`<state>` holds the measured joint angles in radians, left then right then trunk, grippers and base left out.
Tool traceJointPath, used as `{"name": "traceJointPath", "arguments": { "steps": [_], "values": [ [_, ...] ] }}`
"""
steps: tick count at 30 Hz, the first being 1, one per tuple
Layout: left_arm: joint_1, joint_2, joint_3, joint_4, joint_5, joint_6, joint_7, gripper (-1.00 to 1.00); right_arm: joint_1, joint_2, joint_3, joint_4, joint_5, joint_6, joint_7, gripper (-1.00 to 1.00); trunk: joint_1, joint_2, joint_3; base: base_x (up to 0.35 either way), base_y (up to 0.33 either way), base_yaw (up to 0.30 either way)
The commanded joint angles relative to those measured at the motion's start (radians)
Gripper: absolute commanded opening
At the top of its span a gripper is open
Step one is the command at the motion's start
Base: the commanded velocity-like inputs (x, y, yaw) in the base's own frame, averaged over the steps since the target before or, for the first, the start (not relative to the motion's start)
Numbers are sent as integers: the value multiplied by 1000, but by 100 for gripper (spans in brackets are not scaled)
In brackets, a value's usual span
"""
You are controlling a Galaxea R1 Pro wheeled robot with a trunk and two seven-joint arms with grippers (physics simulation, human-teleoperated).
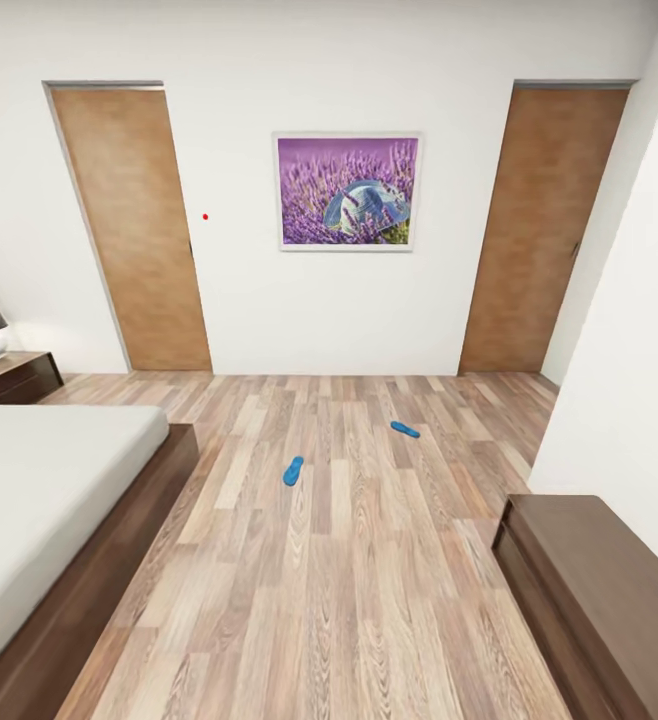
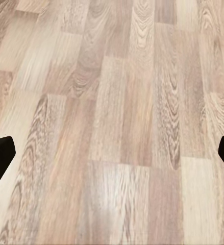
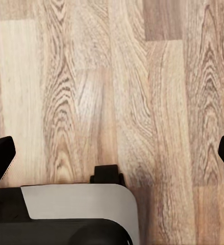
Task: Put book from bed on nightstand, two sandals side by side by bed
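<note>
2 sandals lie well apart on the plank floor point(image 1: 349, 600) ahead of me, one point(image 1: 293, 471) nearer the bed point(image 1: 49, 480), the other point(image 1: 405, 430) further toward the right-hand door point(image 1: 544, 230). I see no book on the stretch of mattress in view. Both the left gripper point(image 2: 112, 155) and the right gripper point(image 3: 112, 155) hang spread wide over bare boards, holding nothing. My worry: flat soles give the fingers little to bite on, so a grab may skid. Driving in, my base could clip the bed frame or the dark cabinet point(image 1: 599, 590) at right.
</note>
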<state>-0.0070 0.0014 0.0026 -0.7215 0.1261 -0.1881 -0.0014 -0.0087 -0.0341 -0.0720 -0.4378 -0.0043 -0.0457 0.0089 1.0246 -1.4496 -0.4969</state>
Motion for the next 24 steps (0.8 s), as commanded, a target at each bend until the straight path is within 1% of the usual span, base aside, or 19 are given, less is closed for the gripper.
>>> {"name": "traceJointPath", "arguments": {
  "steps": [1,10,24],
  "values": [
    [-1,0,-1,1,9,-3,0,100,-1,0,-3,1,-1,-3,1,100,0,0,-1,247,67,0],
    [-1,0,-1,1,9,-2,0,100,-1,0,-3,1,-2,-3,0,100,0,0,-1,260,113,0],
    [-1,0,-1,1,9,-2,0,100,-1,0,-2,1,-1,-3,1,100,0,0,-1,276,7,0]
  ]
}}
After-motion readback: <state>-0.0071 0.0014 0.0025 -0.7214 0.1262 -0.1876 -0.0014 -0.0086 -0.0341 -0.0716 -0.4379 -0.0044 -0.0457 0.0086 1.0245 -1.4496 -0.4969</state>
